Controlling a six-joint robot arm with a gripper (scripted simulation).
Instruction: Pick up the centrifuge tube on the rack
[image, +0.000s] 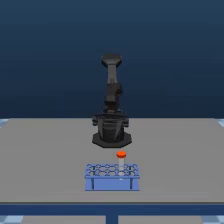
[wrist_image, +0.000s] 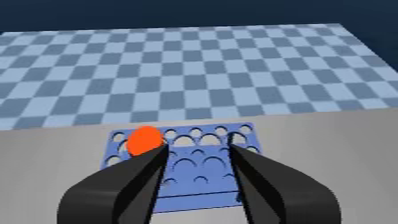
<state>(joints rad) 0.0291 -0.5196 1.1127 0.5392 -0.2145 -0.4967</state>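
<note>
Tube standing in the blue rack at lower centre of the desk, jaws spread apart, gripping nothing, hanging over the rack

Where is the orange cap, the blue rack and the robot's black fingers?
orange cap (wrist_image: 145, 140), wrist view, middle of the cap.
blue rack (image: 112, 183), exterior view, its front wall.
end effector (wrist_image: 197, 150), wrist view, the gap midway between its fingertips.

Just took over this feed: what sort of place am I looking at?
Probably a simulated lab bench, not a real room: flat grey table, checkered floor, and only a blue rack with an orange-capped centrifuge tube before the arm.
</note>
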